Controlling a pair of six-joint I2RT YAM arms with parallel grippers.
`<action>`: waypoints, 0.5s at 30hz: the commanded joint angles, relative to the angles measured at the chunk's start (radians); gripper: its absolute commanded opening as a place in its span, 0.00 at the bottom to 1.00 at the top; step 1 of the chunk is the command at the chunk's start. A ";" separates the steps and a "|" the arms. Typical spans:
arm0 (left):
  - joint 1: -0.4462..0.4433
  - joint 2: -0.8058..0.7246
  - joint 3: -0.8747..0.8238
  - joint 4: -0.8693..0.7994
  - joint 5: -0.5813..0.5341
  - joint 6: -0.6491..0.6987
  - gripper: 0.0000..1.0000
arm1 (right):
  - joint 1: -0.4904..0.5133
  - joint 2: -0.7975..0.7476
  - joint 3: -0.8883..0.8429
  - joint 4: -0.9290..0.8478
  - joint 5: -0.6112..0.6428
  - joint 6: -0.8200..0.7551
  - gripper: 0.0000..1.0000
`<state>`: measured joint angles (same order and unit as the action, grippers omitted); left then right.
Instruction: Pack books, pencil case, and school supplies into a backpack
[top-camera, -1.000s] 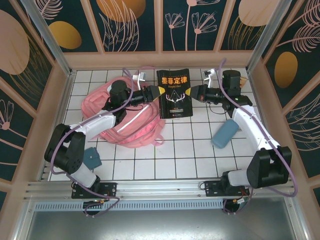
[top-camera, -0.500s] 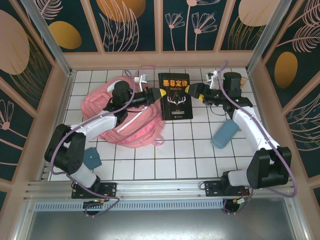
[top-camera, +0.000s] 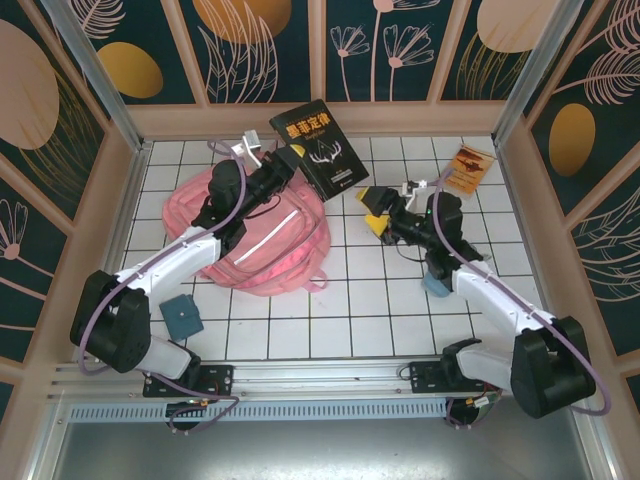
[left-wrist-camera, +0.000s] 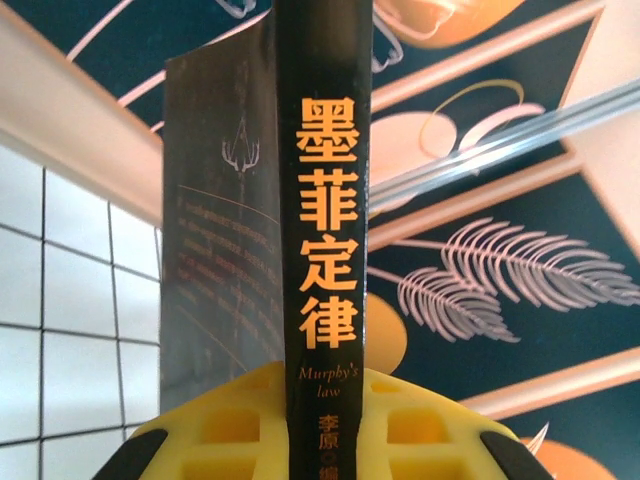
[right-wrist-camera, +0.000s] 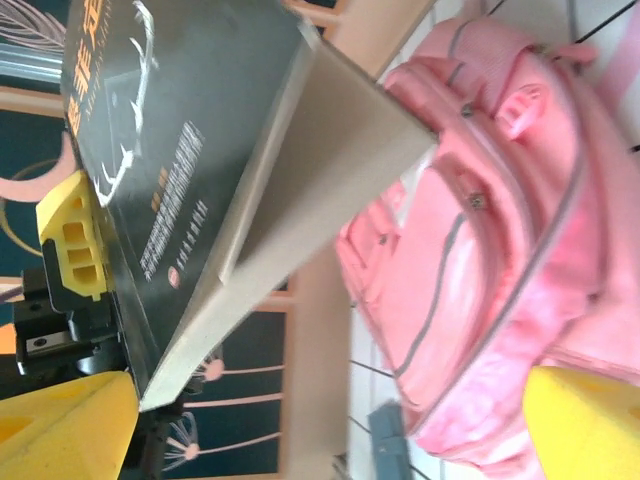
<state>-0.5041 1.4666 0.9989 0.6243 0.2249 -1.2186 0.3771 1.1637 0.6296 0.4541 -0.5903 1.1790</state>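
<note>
Black book (top-camera: 322, 150) looks stiff and weighty; left gripper (top-camera: 292, 158) clamps its spine end. Right gripper (top-camera: 378, 210) gapes empty nearby.

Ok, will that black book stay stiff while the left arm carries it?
Probably fairly stiff: the book shows a thick page block and sits straight in the left jaws. Clamped at one edge only, it may swing, or its cover fan open.
</note>
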 joint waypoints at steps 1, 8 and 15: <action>0.000 -0.032 -0.007 0.153 -0.065 -0.062 0.00 | 0.060 0.022 -0.037 0.390 0.150 0.217 0.99; 0.000 -0.022 -0.014 0.216 -0.083 -0.116 0.00 | 0.118 0.120 0.046 0.470 0.203 0.295 0.99; 0.000 -0.019 -0.020 0.257 -0.099 -0.154 0.00 | 0.151 0.312 0.138 0.655 0.172 0.491 0.97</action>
<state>-0.5041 1.4670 0.9691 0.7219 0.1467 -1.3342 0.5056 1.4078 0.7021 0.9436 -0.4152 1.5536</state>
